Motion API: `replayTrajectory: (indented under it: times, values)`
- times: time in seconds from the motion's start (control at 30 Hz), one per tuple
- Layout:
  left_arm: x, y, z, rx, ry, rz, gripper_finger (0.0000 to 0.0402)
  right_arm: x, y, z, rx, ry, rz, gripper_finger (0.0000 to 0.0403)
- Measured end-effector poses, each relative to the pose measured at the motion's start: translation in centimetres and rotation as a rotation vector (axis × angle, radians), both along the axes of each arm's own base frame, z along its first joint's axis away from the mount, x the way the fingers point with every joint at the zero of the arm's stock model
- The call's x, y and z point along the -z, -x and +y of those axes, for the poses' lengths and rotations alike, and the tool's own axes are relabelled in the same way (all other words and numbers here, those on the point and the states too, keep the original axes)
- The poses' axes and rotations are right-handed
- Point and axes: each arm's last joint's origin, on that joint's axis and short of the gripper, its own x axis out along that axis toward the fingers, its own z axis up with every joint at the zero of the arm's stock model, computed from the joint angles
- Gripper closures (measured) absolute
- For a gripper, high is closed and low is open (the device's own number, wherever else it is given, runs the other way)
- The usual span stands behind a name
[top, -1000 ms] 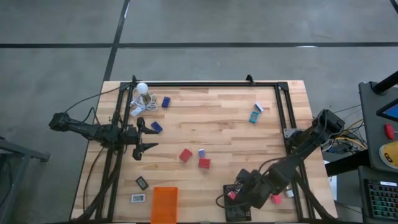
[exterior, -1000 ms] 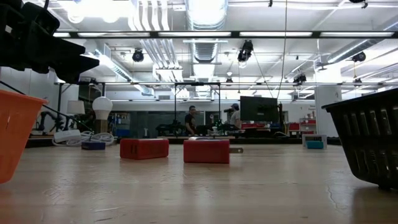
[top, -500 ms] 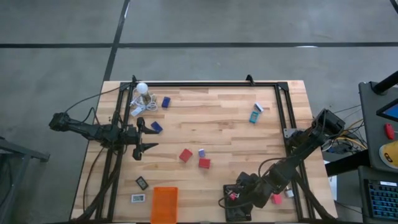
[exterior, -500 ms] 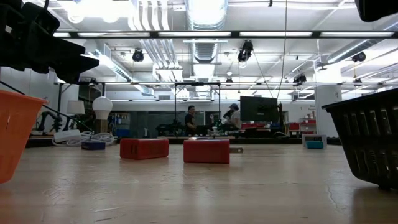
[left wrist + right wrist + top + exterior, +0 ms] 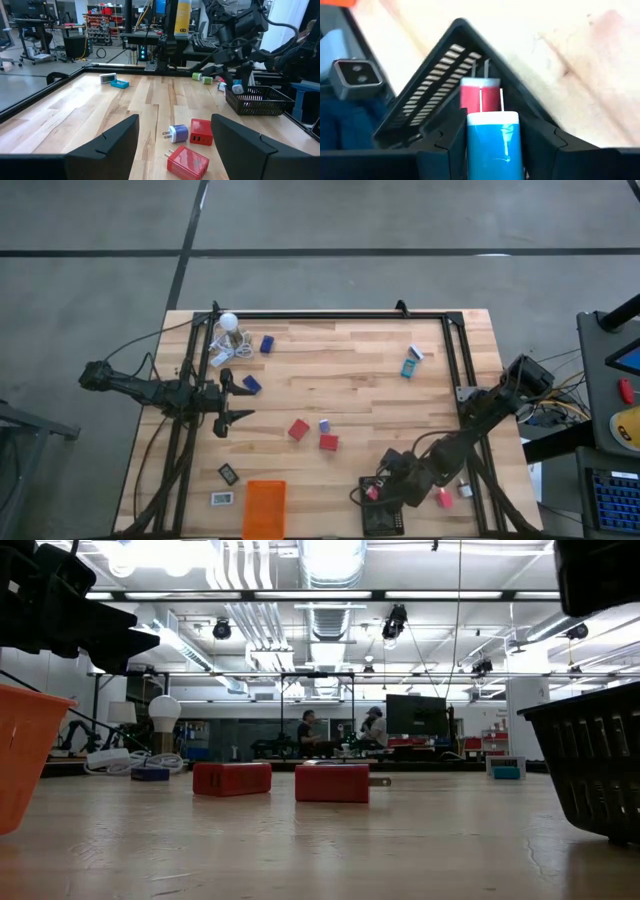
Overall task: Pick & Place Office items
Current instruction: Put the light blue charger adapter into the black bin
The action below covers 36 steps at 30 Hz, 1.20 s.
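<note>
While the right pincer (image 5: 492, 145) clamps one blue charger (image 5: 493, 142), two red chargers (image 5: 298, 429) lie mid-table; left pincer (image 5: 238, 398) apart.

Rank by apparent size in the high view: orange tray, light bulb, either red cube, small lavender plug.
1. orange tray
2. light bulb
3. red cubes and, alike; close to the bulb, so that order is unsure
4. lavender plug

On the table (image 5: 360, 380), the left gripper (image 5: 232, 400) hangs open near the left edge. The right gripper (image 5: 385, 490) is over a black tray (image 5: 381, 518) at the near edge. Two red cubes (image 5: 298, 429) lie mid-table, an orange tray (image 5: 264, 508) at the near edge
</note>
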Motion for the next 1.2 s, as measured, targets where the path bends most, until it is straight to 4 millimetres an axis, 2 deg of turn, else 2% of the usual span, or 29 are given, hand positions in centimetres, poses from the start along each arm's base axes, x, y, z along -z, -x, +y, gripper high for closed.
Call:
replayTrajectory:
  times: [0.3, 0.8, 1.2]
  values:
    - [0.0, 0.0, 0.0, 0.0, 0.0, 0.0, 0.0149, 0.8, -0.5, -1.5, 0.018, 0.016, 0.032, 0.0257]
    - [0.0, 0.0, 0.0, 0.001, 0.0, 0.0, 0.0149, 1.2, -0.2, -1.9, 0.03, 0.012, 0.083, 0.0257]
    - [0.0, 0.0, 0.0, 0.0, 0.0, 0.0, 0.0149, 1.0, -0.5, -1.7, 0.031, -0.014, 0.053, 0.0257]
